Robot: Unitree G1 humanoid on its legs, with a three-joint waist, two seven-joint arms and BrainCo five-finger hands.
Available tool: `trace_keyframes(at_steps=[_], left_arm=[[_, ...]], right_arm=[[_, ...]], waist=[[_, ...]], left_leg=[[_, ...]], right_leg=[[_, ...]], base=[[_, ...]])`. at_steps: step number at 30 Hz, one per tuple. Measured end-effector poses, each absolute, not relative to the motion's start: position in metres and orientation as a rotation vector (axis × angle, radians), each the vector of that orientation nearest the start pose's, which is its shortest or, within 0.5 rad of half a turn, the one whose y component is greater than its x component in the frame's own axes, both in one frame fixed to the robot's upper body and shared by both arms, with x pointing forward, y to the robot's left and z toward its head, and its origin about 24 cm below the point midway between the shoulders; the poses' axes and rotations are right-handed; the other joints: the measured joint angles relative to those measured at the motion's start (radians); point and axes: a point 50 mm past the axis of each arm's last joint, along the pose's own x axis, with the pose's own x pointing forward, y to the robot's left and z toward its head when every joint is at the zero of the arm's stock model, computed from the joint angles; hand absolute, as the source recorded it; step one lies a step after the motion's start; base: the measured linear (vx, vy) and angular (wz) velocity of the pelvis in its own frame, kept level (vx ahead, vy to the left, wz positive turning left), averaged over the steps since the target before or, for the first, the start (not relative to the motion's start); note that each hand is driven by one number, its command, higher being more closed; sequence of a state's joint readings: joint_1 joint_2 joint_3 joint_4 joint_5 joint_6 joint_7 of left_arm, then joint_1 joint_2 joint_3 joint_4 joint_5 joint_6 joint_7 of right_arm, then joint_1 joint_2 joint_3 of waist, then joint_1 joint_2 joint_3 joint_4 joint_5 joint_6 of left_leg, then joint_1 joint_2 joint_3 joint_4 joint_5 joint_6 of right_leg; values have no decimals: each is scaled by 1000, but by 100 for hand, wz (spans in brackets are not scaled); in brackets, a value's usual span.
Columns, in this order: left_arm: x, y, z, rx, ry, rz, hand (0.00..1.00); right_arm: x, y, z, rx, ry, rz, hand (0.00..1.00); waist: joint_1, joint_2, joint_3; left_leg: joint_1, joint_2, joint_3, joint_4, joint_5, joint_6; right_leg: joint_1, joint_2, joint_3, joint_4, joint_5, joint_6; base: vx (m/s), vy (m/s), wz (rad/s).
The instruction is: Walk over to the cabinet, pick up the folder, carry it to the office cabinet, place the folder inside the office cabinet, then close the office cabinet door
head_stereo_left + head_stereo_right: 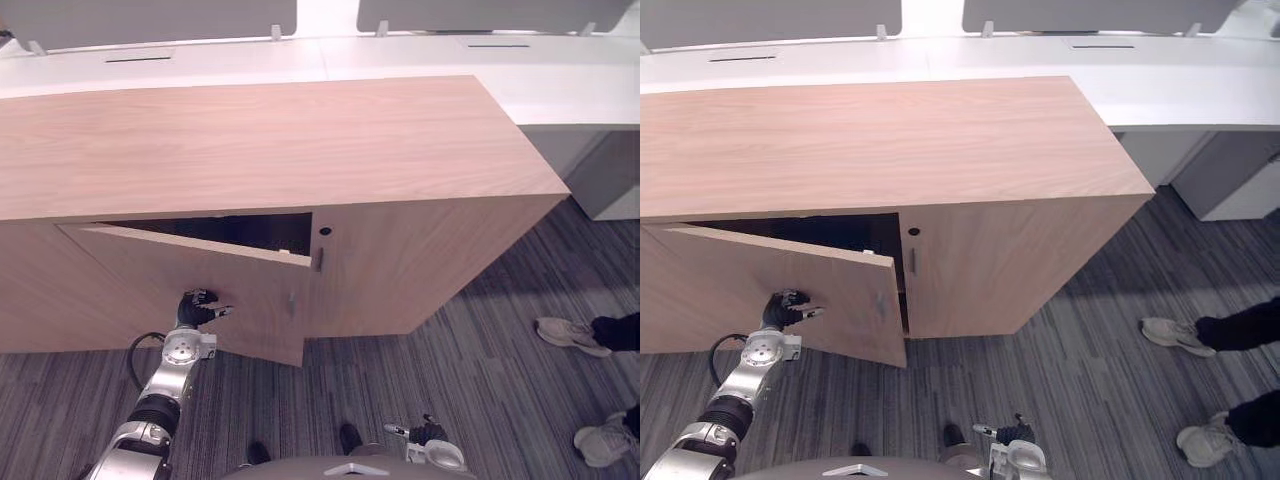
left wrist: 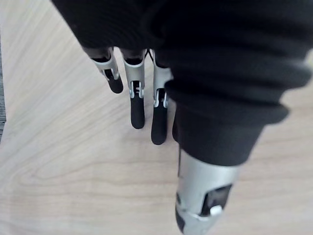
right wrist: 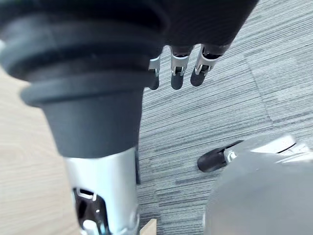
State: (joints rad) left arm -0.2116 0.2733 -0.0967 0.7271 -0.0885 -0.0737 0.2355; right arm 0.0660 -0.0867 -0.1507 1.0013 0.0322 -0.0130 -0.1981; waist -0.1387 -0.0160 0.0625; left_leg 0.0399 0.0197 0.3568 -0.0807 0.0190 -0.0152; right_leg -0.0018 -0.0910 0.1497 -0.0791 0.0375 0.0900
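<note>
Office cabinet door (image 1: 255,300) is ajar: hinged at L, long top edge running L-R, free R edge swung out toward me over the carpet (image 1: 480,390). My L hand (image 1: 197,308) lies with fingers straight on the door's outer face, grasping nothing. My R hand (image 3: 177,73) is relaxed, low by my side. Cabinet (image 1: 280,140) is dark inside, so I can't tell where the folder is. A person's shoes (image 1: 572,336) are well to the R.

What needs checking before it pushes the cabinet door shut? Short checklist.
1. Left hand on the door, fingers straight against the wood: ok.
2. Door closed: not ok, it stands ajar.
3. Folder inside the cabinet: cannot tell, the opening is dark.
4. Right hand away from the door, low, holding nothing: ok.
5. Person's shoes away from the door, off to the right: ok.
</note>
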Motion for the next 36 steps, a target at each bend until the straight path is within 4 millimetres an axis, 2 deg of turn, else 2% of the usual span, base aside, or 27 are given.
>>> trace_keyframes(at_steps=[4,7,10,12,14,15,17,20,23,27,36], left_arm=[[261,218,-49,247,424,220,0],[246,212,-62,203,466,208,0],[216,208,-85,158,564,205,0],[196,205,-101,140,643,198,0],[165,207,-123,132,781,203,0],[157,209,-128,131,818,206,0],[126,215,-144,119,943,241,0],[99,218,-154,129,1039,251,0],[88,220,-157,84,1074,304,0],[79,222,-159,60,1098,341,0],[74,222,-161,35,1126,357,0]], right_arm=[[104,-214,-154,-76,1055,-399,0],[105,-214,-154,-75,1055,-398,0],[103,-213,-156,-74,1071,-397,0],[102,-213,-156,-68,1083,-402,0],[101,-212,-157,-61,1096,-404,0],[101,-211,-157,-59,1097,-404,0],[102,-210,-158,-57,1100,-401,0],[101,-210,-159,-55,1113,-403,0],[102,-211,-158,-49,1108,-410,0],[103,-212,-158,-34,1105,-410,0],[109,-213,-157,-20,1091,-421,0]], waist=[[-2,-5,2],[1,-7,1],[10,-15,3],[28,-21,2],[32,-30,2],[33,-32,2],[51,-38,-2],[59,-40,-3],[81,-38,-4],[80,-35,-3],[87,-22,1]], left_leg=[[0,0,0,0,4,5],[3,-2,0,0,7,5],[9,-2,-1,-1,7,5],[14,-3,-4,-6,7,5],[14,-7,-24,-6,7,4],[14,-8,-29,-6,7,4],[14,-10,-30,-6,7,3],[14,-15,-51,-6,8,3],[14,-18,-56,-6,8,3],[14,-22,-74,-6,8,3],[35,-23,-85,-6,4,3]], right_leg=[[0,0,-1,-1,5,0],[1,-2,-1,-1,9,3],[6,-3,-2,-7,10,4],[12,-4,-5,-7,10,4],[23,-9,-26,-7,7,5],[26,-10,-30,-7,7,5],[27,-13,-32,-7,7,5],[40,-18,-55,-7,1,2],[41,-21,-60,-5,-7,-3],[50,-26,-80,-1,-15,-3],[78,-26,-98,2,-19,0]], base=[[-60,-48,-2],[-67,-39,-2],[-64,-36,-1],[-62,-37,6],[-44,-29,23],[-37,-20,19],[-36,-14,6],[-26,-16,18],[-29,-15,9],[-15,-13,13],[6,-23,5]])
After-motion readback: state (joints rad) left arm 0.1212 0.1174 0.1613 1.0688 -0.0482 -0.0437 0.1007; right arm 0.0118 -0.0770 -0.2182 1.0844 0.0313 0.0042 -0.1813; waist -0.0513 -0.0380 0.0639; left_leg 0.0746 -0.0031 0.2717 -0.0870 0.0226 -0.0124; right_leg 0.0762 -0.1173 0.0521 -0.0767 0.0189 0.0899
